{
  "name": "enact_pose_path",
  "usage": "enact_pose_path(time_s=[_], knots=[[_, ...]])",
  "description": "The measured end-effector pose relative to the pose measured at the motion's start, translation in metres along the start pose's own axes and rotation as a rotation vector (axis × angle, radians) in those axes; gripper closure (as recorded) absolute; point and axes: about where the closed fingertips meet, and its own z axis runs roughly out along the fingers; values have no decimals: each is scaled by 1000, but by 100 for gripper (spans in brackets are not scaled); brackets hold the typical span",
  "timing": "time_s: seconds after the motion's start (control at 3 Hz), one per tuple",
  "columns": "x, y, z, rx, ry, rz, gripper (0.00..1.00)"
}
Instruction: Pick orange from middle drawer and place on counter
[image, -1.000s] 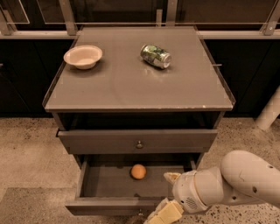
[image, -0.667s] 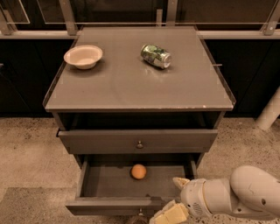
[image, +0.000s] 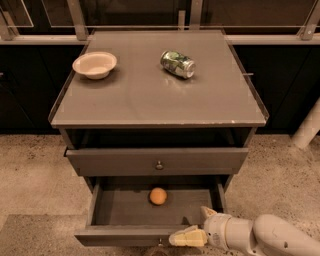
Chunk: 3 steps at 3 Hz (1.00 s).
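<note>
None of the carrying is done, I judge. At the left of the desk (image: 140, 100) sits a bowl (image: 95, 64). Below, in the open middle drawer (image: 120, 210), the orange (image: 158, 196) lies near the back, untouched. Up top, further right, a can (image: 178, 64) lies on its side. My fingers (image: 188, 238), apart and empty, hover at the drawer's front right corner. Reaching in, gripping, lifting and setting down remain.

The small, round orange (image: 158, 196) rests on the floor of the middle drawer (image: 120, 210), toward 12 o'clock near the back wall. The dark drawer stands pulled open below the flat grey-brown table (image: 150, 100). The gripper (image: 197, 225) hovers at the drawer's 5 o'clock corner, fingers spread.
</note>
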Motion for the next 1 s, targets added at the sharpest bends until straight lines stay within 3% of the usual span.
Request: enact_pose_path(time_s=[0.33,0.67,1.0], knots=[[4,-13,7,38,-17,20,0],[5,-14,5,26,-23,34,0],[-6,-26,23,22,-59,52,0]])
